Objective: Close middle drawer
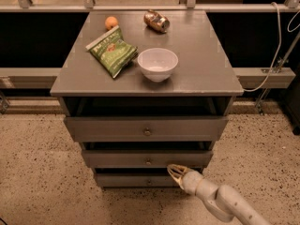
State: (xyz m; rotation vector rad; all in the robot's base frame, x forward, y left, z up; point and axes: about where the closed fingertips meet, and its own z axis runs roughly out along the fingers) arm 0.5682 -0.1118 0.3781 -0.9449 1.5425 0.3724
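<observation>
Middle drawer (117, 159) closing looks to be at the push step. Nearest, my gripper (176, 171) sits low and just right of the drawer's knob (148, 161), by the front panel's lower edge. My jaws are closed. The drawer stands slightly out, with a dark gap above the knob. Next, I judge, comes a straight inward push on the panel. Far above the knob, a bowl (158, 63) rests on the cabinet top (206, 55).

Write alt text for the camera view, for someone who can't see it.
A robot's gripper sits at the lower right edge of the wide grey wooden middle drawer, which looks slightly pulled out of a grey three-drawer cabinet. On top are a white bowl, a green snack bag, a small orange fruit and a brown metal can.
</observation>
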